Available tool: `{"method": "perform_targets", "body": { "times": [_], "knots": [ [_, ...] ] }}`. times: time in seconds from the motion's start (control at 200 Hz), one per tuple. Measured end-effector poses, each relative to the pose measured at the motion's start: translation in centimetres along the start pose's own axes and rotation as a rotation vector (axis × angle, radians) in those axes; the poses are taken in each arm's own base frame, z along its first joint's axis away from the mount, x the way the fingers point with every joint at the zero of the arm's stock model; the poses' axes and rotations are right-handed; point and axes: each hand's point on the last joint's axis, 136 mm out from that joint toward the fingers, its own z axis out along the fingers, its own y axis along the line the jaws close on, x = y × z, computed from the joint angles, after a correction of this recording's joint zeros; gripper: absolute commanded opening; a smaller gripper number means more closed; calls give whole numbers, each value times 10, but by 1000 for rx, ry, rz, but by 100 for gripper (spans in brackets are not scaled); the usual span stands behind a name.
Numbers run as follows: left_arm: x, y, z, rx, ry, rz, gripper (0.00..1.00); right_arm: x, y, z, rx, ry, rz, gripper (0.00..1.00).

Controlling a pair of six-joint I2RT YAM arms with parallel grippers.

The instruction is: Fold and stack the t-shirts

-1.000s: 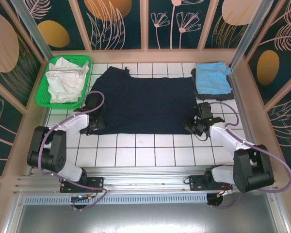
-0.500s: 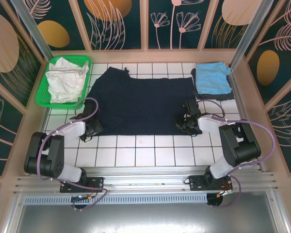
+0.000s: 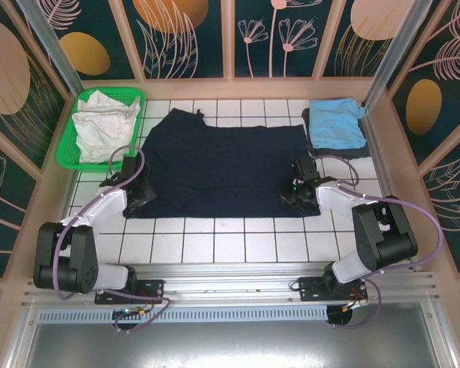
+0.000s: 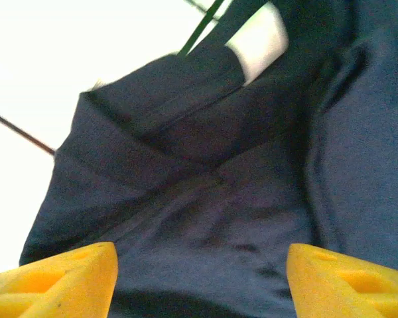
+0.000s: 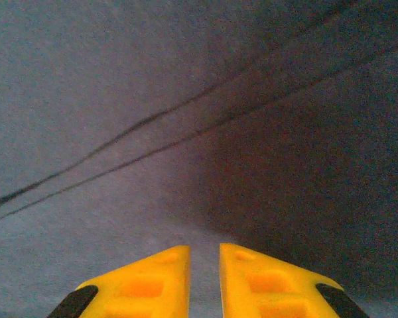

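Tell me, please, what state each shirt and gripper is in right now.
navy t-shirt, spread flat on the tiles
light blue t-shirt, folded, far right corner
white t-shirt, crumpled in the green basket
left gripper, open over the navy shirt's left edge
right gripper, nearly shut at its right edge; grip unclear

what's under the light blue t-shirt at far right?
Under the light blue t-shirt, a dark cloth peeks out at its left and near edges; the rest is covered.

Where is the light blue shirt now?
Top view: the light blue shirt lies in the far right table corner, right of the navy shirt, beyond the right gripper.
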Motion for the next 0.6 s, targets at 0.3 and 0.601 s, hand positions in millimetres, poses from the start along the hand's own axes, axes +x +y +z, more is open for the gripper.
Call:
{"method": "perform_targets", "body": {
  "times": [0.3, 0.601],
  "knots": [
    [29, -37, 15, 89, 104, 93, 46, 1, -1, 5, 5, 13, 2, 20],
    [27, -62, 27, 121, 125, 128, 27, 1, -1, 5, 5, 12, 2, 20]
  ]
}}
